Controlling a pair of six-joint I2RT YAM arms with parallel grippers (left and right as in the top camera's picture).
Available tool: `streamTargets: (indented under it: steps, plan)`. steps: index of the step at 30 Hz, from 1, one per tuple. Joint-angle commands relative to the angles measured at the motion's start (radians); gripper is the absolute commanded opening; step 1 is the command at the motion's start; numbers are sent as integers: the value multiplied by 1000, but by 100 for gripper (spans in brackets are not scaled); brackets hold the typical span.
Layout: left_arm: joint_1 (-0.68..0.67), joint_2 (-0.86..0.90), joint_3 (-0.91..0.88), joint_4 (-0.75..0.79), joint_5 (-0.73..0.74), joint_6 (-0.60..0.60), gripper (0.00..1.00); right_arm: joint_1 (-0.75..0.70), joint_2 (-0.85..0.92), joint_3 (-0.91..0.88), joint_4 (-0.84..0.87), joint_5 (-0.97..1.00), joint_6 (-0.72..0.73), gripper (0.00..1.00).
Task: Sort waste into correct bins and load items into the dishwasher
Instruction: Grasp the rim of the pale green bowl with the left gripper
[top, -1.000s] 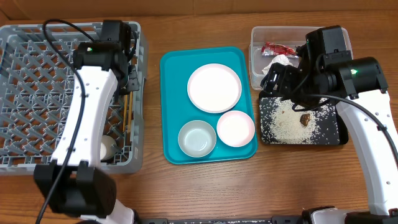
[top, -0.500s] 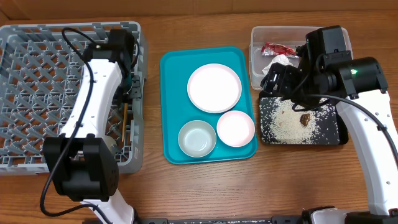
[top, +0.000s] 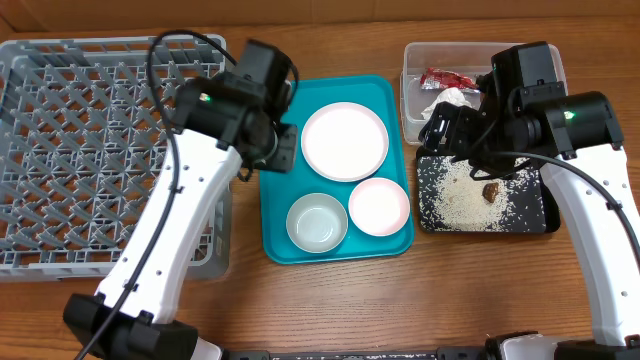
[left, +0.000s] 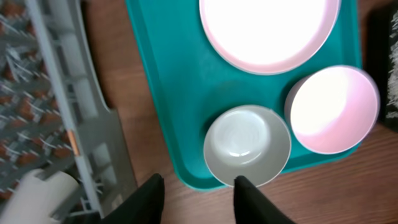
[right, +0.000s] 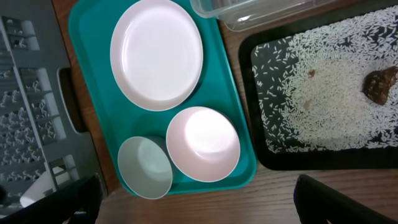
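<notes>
Grey dish rack left behind, the empty, part-open left hand now hovers by the metal bowl; dishes likely next.

Dish racks: one, at the left edge.
Serving trays: one, teal, mid-bench.
Plates: one, white.
Bowls: two, a white bowl and a grey bowl.
Cups: one, white.
Bins: two near the right edge, a clear tub and a black tray.
Wrappers: one, red.
Paper wads: one.
Brown lumps: one.
Rice grains: too many to count.
</notes>
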Motion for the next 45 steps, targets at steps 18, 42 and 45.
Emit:
streamTargets:
  steps: [18, 42, 45]
  plan:
    - [-19, 19, -706, 570, 132, -53, 36, 0, -1, 16, -3, -5, -5, 100]
    - [65, -8, -511, 344, 42, -62, 43, 0, -1, 16, 12, -5, -5, 100]
    - [71, 1, -534, 367, 44, -44, 44, 0, -1, 16, 15, -5, -5, 100]
